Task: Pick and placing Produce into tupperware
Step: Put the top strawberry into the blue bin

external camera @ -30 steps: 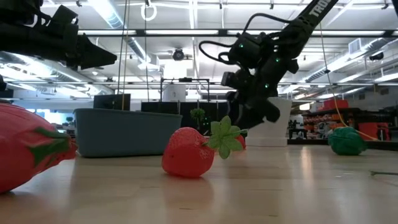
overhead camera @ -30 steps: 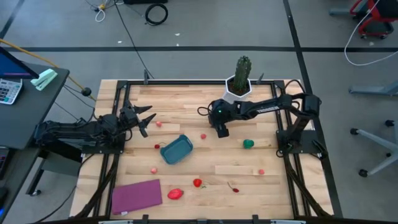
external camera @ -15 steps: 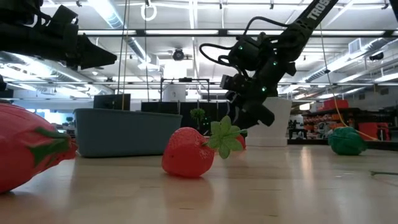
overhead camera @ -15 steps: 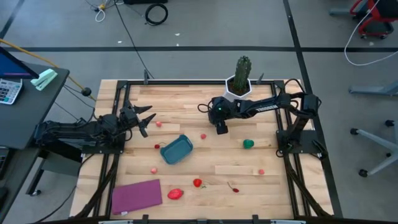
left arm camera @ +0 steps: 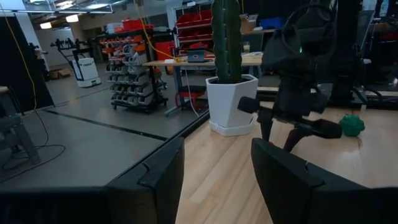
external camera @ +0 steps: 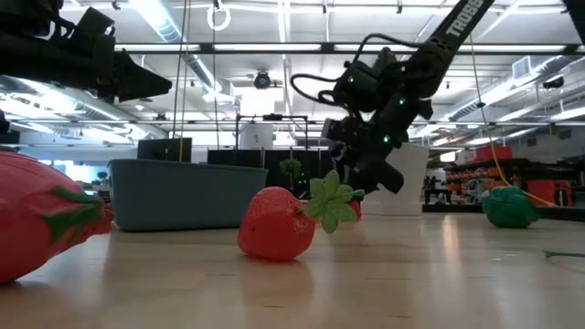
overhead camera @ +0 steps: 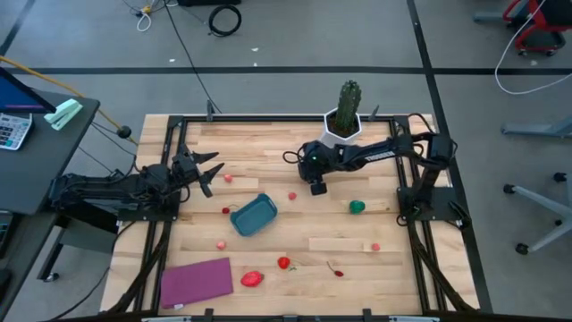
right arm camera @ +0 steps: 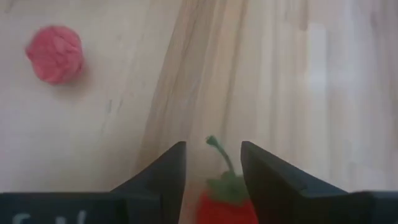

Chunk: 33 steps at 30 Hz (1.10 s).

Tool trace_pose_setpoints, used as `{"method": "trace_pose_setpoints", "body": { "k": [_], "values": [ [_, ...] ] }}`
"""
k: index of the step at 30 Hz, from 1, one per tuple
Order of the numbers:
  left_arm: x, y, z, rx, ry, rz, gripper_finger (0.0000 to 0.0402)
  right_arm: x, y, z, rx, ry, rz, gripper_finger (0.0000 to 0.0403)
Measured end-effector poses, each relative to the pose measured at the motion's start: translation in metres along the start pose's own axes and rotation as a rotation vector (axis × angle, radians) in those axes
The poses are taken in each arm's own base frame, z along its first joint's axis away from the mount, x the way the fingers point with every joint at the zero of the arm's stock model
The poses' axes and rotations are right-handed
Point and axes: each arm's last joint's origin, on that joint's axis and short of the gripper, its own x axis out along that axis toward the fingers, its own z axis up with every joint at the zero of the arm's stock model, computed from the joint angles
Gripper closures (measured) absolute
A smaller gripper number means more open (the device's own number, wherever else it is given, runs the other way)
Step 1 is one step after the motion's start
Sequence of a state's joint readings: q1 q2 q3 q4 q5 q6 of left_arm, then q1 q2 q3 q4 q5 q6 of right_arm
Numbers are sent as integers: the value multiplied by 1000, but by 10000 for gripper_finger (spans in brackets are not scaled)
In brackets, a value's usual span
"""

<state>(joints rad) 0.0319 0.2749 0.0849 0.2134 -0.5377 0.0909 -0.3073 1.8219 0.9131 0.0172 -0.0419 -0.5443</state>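
My right gripper [overhead camera: 317,187] hangs over the table's middle, near the cactus pot, part open around a small red produce piece with a green cap [right arm camera: 227,193]. The teal tupperware [overhead camera: 254,215] rests on its base to the gripper's left and nearer; it also shows in the low view [external camera: 187,194]. Several red produce pieces lie loose, among them a round one [right arm camera: 55,54] close below the gripper, a strawberry [external camera: 277,223] and a large red piece [overhead camera: 252,279]. A green piece [overhead camera: 357,207] lies to the right. My left gripper [overhead camera: 207,170] waits open at the table's left. My right gripper has the small red piece between its two part-open fingers [right arm camera: 165,180], at the piece's green-capped end [right arm camera: 229,186]. The fingers point down from above. The thin green stem [right arm camera: 219,152] sticks out past the fingertips. The piece is still on the table.
A tall green cactus in a white pot [overhead camera: 345,114] stands at the far edge, just behind the right gripper. A flat purple mat [overhead camera: 195,281] lies at the near left corner. Bare wood shows between the tupperware and the green piece.
My right gripper has sunk a little and drifted slightly toward the far edge, tipping somewhat, with its fingers closing partway. The left arm and the loose pieces have kept still.
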Motion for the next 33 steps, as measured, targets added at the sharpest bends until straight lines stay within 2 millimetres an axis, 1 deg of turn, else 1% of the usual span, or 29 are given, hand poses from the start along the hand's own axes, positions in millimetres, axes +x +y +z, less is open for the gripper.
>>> {"method": "trace_pose_setpoints", "body": {
  "k": [3,9,23,28,33],
  "values": [
    [0,0,0,0,0,0,209,5,0,-1,-7,-8,-5,240],
    [0,0,0,0,0,0,211,0,-4,1,2,-22,-31,240],
    [0,0,-1,4,8,-1,212,0,-1,-4,8,36,-1,242],
    [0,0,-1,3,8,-1,212,0,-1,-4,8,40,-12,253],
    [0,0,-1,3,8,-1,212,0,-3,-5,12,55,-37,279]
  ]
}}
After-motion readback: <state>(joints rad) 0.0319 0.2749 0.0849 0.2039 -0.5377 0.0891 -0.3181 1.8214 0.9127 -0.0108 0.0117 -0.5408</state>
